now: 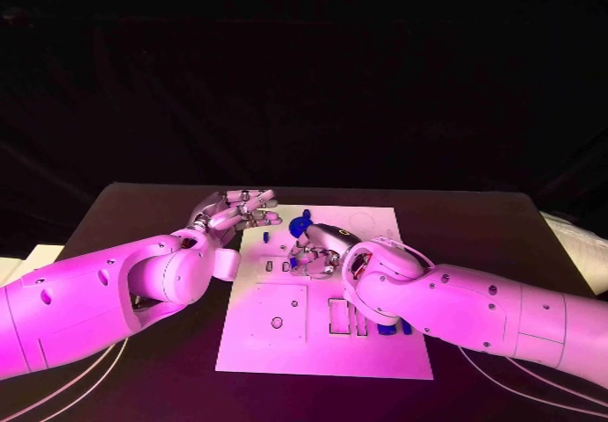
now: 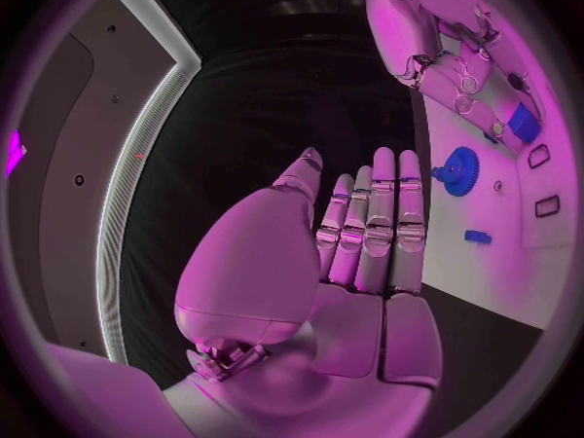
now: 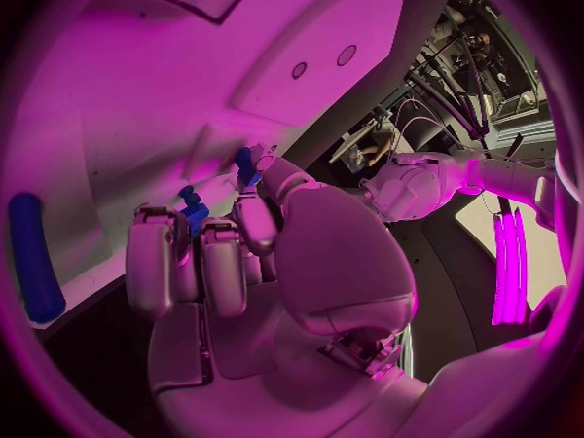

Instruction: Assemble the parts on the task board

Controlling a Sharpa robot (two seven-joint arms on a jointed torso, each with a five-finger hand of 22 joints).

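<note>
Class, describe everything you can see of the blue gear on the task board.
The blue gear is a small round toothed wheel with a hub at its centre; it looks like plastic. In the left wrist view it sits on the white task board, apart from the left hand, whose straight fingers hold nothing. Just beyond the gear, the right hand bends over the board; whether it touches the gear cannot be told. In the head view the gear shows beside the right hand.
</note>
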